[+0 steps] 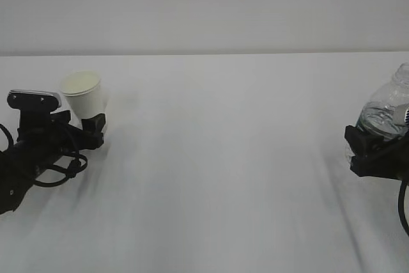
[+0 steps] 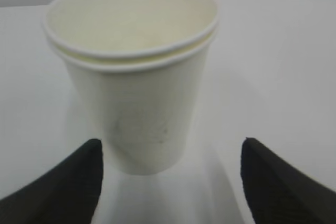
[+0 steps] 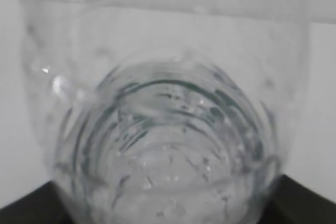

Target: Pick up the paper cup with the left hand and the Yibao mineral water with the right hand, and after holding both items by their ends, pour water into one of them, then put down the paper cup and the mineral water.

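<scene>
While both arms sit low at opposite table edges, status is as follows.

L claw [image 1: 96,123]: prongs spread wide. Wrist cam shows both black fingertips [image 2: 68,182] flanking the paper cup [image 2: 139,77] near its base, w/ clear gaps on each side; not clamped. Cup appears to be two nested cups, rims stacked, white outside, pale yellowish inside. It stands upright on the white table [image 1: 223,158] at far left, mouth up, just beyond my L wrist. Contents: can't tell.

R claw [image 1: 374,151]: at the far right edge, prongs set around the lower body of the water bottle [image 1: 386,110]. Wrist cam is filled by the clear ribbed bottle [image 3: 163,129]; black prong corners show bottom L and R, against its sides. Bottle looks gripped. Bottle top is cut off by frame edge. Cup and bottle are well apart.
</scene>
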Available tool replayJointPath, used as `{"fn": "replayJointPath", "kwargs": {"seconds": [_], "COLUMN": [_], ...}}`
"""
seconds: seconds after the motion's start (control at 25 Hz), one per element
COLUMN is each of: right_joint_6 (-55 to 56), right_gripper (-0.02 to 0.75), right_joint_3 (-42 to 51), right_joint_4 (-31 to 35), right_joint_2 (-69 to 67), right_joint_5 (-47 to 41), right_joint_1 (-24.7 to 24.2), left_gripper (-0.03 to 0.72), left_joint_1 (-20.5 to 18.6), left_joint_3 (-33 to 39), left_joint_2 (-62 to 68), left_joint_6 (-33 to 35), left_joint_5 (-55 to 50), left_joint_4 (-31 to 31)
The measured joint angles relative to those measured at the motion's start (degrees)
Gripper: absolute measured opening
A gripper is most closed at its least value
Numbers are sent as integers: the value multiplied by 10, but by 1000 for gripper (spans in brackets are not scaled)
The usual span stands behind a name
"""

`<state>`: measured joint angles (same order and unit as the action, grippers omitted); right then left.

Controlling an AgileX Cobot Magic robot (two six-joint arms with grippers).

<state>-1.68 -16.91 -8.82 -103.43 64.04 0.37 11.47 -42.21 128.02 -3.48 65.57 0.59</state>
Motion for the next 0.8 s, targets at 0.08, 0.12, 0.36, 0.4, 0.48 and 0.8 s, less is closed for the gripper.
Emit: {"fn": "replayJointPath", "kwargs": {"seconds": [0.08,0.12,0.36,0.4,0.48,0.8], "right_joint_6": [0,0,0,0,0,0], "right_gripper": [464,465,465,465,465,465], "right_joint_3": [0,0,0,0,0,0], "right_joint_4": [0,0,0,0,0,0], "right_joint_2": [0,0,0,0,0,0], "right_joint_5": [0,0,0,0,0,0], "right_joint_1": [0,0,0,0,0,0], "left_gripper": [593,593,593,593,593,593], "left_joint_1": [0,0,0,0,0,0], "left_joint_3": [-2,-4,-13,-16,-27,-55], "left_joint_2": [0,0,0,1,3,35], "left_joint_6": [0,0,0,0,0,0], "left_joint_5": [0,0,0,0,0,1], "left_joint_4": [1,2,5,5,5,16]}}
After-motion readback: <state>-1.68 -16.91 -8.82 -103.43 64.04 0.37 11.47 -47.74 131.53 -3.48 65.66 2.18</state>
